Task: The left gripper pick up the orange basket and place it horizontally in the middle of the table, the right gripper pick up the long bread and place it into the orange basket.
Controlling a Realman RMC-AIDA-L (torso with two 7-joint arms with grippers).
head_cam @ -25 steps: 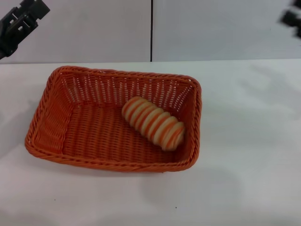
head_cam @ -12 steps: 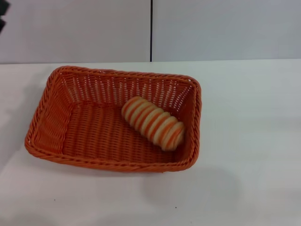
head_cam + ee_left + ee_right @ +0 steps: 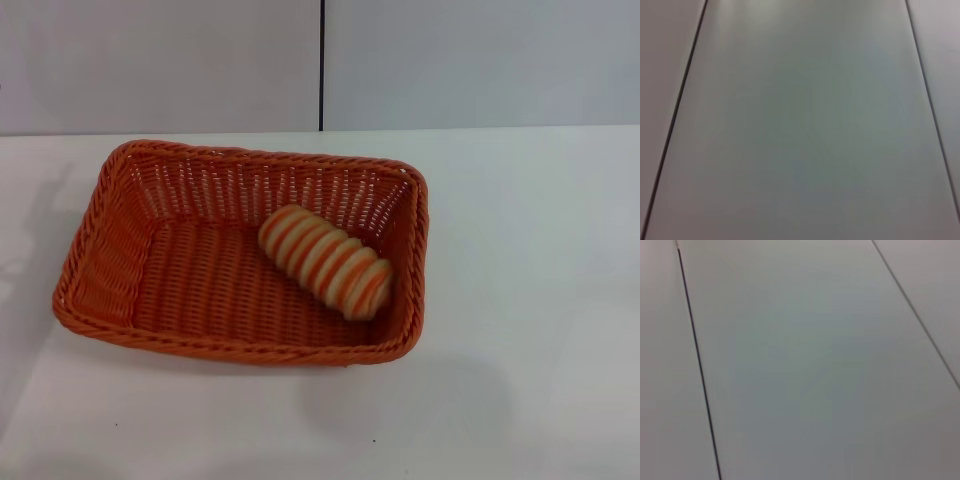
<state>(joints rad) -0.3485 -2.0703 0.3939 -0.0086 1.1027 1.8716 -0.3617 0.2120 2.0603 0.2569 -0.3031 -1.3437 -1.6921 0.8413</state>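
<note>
On the bench (image 3: pixel 520 300): woven orange basket (image 3: pixel 120 250), rectangular, braided rim.
Inside basket: long bread (image 3: pixel 326 261), ridged, striped, lying diagonally toward its right end.
Claws: neither visible; wrist views show only grey panels.

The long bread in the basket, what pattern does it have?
The tan, ridged long bread has orange-brown stripes across it, clearest in the head view.

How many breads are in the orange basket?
1. The long bread lies on the floor of the orange basket, toward its right end, slanting, its lower end close to the right wall. Nothing else shows inside the basket, and its floor is in plain view.
</note>
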